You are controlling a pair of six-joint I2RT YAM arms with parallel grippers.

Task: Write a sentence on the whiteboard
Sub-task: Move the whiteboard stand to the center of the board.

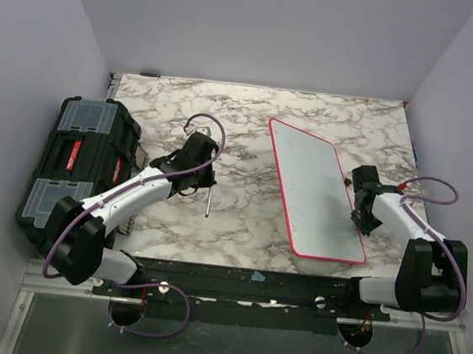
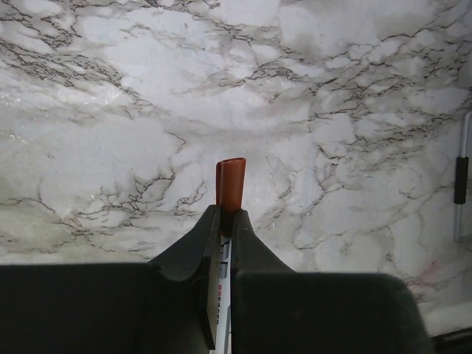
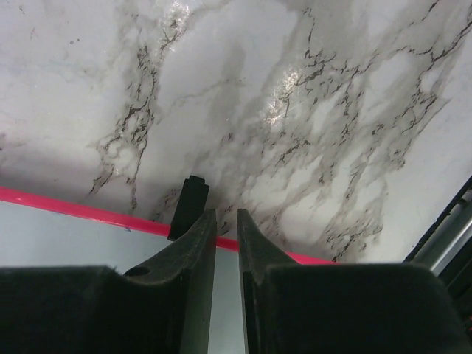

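Observation:
The whiteboard [image 1: 315, 189], pale with a thin red-pink frame, lies tilted on the marble table right of centre. No sentence shows on it. My left gripper [image 1: 198, 152] hovers over the table left of the board, shut on a marker. The marker's red-brown end [image 2: 230, 184] sticks out past the fingertips [image 2: 226, 214]. My right gripper [image 1: 358, 208] sits over the board's right edge. Its jaws [image 3: 226, 215] stand almost together with nothing between them, straddling the red frame [image 3: 88, 214]. A small black tab [image 3: 189, 206] sits on that edge just left of the fingers.
A black toolbox [image 1: 77, 160] with clear lid compartments stands at the table's left edge beside my left arm. A thin grey-and-black stick [image 1: 208, 201] shows in the left wrist view [image 2: 461, 181]. Grey walls close in the table.

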